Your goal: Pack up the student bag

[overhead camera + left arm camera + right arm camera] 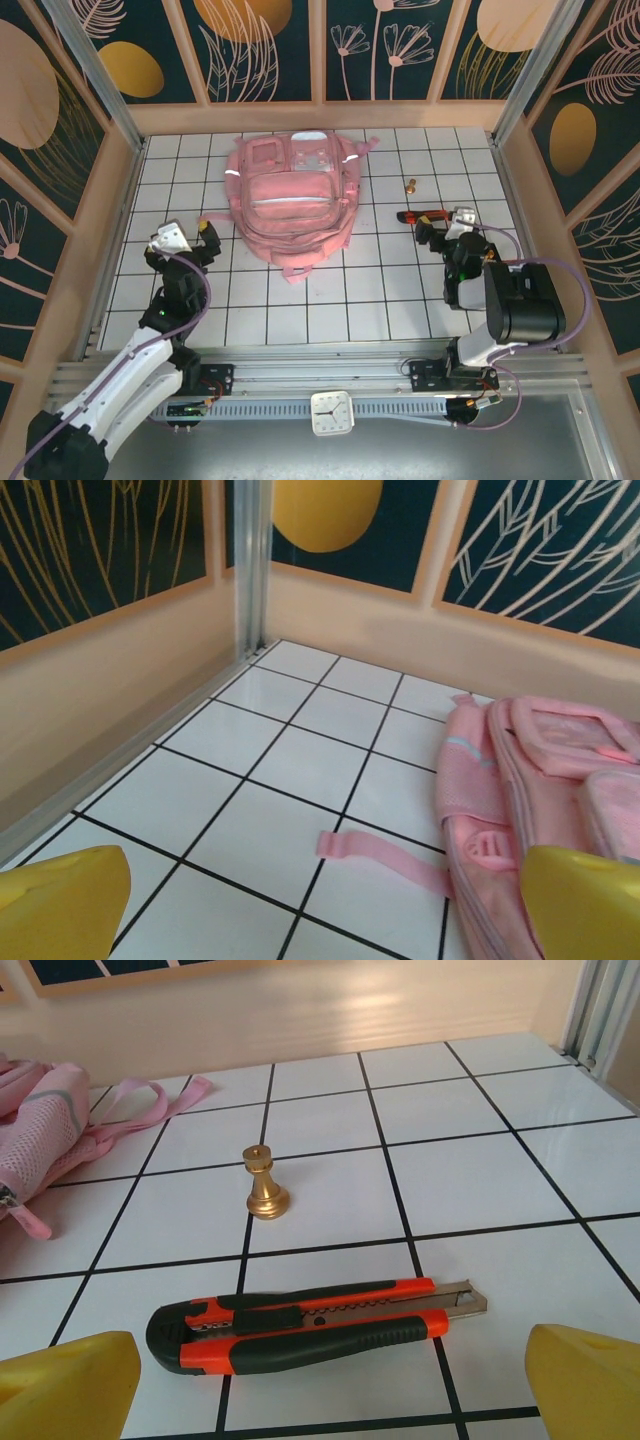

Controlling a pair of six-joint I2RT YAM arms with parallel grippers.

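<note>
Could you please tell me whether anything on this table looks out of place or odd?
Two things right of the pink fabric backpack seem odd: a small gold chess piece standing upright, and an orange-and-black utility knife lying flat, blade tip exposed. Neither suits a school bag.

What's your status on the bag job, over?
Both open, empty: left claw beside the student bag, right claw just short of the utility knife. Bag flat on table. Beyond knife, gold chess piece upright; nothing blocking.

White tile floor, black grout, dark leaf-print walls, peach trim
</note>
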